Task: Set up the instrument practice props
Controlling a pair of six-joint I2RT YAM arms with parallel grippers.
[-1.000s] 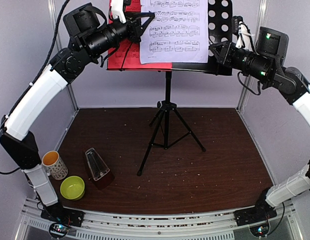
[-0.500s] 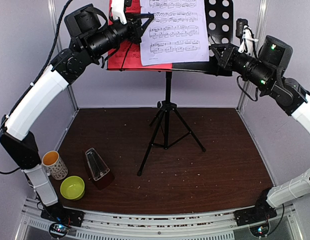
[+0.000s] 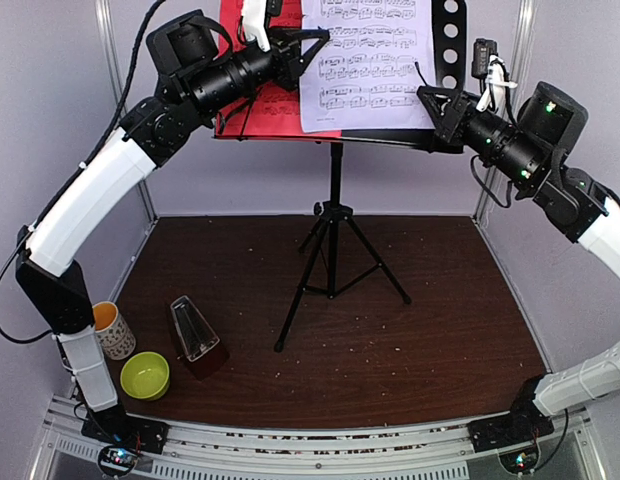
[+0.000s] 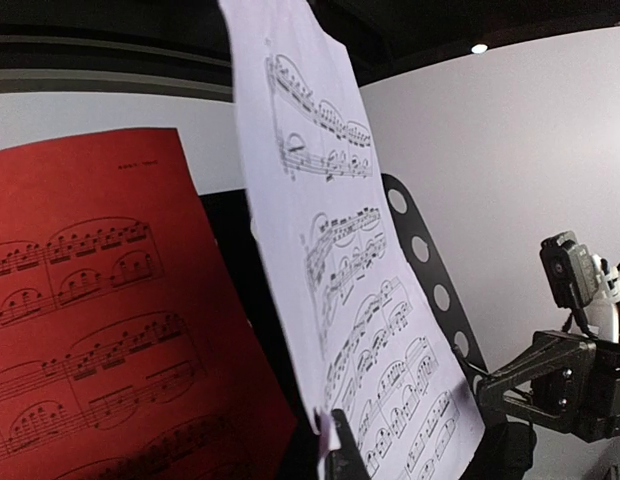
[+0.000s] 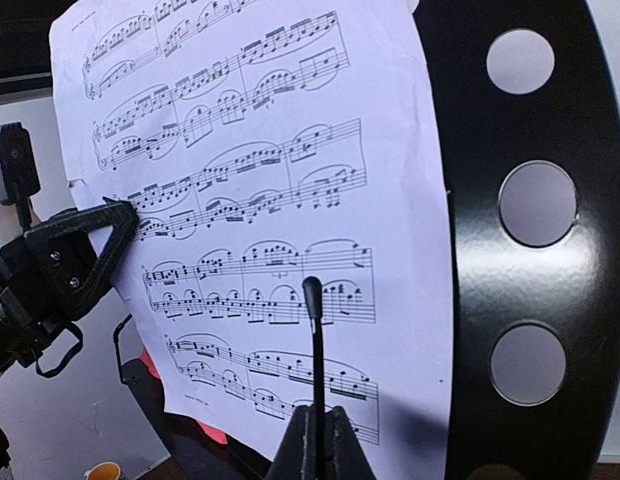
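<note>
The black tripod music stand (image 3: 336, 215) stands mid-table, its perforated desk (image 3: 451, 45) at the top of the view. A red music sheet (image 3: 265, 108) lies on the desk's left half and a white music sheet (image 3: 375, 75) beside it. My left gripper (image 3: 308, 45) is shut on the white sheet's edge (image 4: 340, 425). My right gripper (image 3: 428, 96) is shut on the stand's thin black page-holder wire (image 5: 314, 340), in front of the white sheet (image 5: 250, 190). The dark-red metronome (image 3: 196, 340) stands on the table at front left, far from both grippers.
A patterned mug (image 3: 112, 330) and a lime-green bowl (image 3: 145, 375) sit at the front left, beside the left arm's base. The stand's tripod legs (image 3: 375, 270) spread over the middle of the brown table. Walls close in left, right and behind.
My left gripper has moved right, carrying the white sheet rightward across the desk. The right arm has shifted a little while its gripper stays by the desk's lower right.
</note>
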